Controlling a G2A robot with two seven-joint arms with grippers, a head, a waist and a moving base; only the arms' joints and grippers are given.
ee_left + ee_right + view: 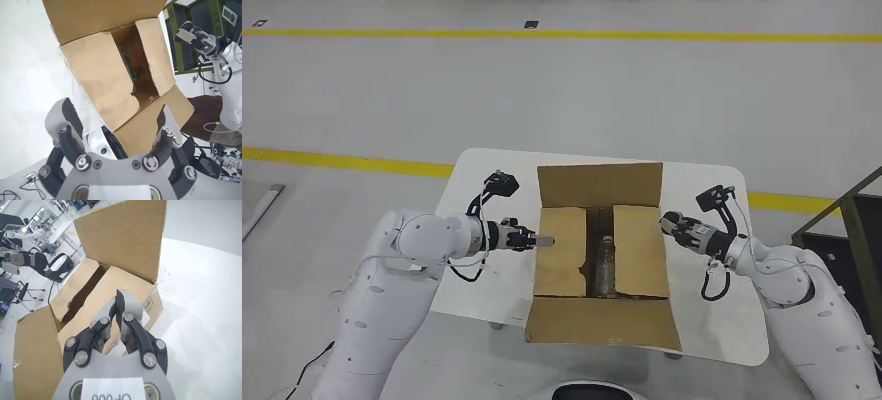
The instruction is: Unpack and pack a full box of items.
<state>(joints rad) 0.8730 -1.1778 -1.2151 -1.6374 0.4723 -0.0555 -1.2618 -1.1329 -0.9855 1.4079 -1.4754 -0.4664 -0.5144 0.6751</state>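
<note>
On the bench (702, 320) the box (562, 250) lies between the tools, flap gap running away from the robot: left tool (545, 240) released at its left edge, right tool (670, 220) clenched empty just beside its right.

The box (562, 240) was matt brown cardboard, its inner flap edges torn rough. The table (712, 330) was smooth, white, faintly glossy. At the box's 9 o'clock, the left gripper (115, 106) was matt grey with ribbed black pads (70, 111) and shiny metal screws (82, 161)
</note>
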